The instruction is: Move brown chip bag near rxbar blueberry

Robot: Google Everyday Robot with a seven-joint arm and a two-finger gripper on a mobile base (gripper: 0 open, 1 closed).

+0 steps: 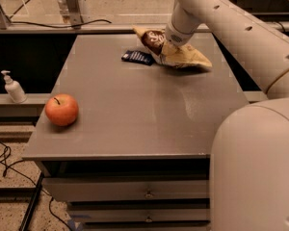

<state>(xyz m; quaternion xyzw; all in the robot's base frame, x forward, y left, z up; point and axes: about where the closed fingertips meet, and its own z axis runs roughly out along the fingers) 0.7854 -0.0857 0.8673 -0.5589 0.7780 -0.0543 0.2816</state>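
The brown chip bag (183, 57) lies at the far right of the grey table (135, 124), with its brown panel end tilted up toward the left. My gripper (169, 46) comes down from the white arm onto the middle of the bag and is opening. The rxbar blueberry (138, 57) is a small dark navy bar lying flat just left of the bag, about a hand's width from its raised end.
A red apple (61, 109) sits near the table's front left edge. A white pump bottle (12, 87) stands on a lower ledge to the left. My arm's large white body (260, 167) fills the right foreground. Drawers sit below the tabletop.
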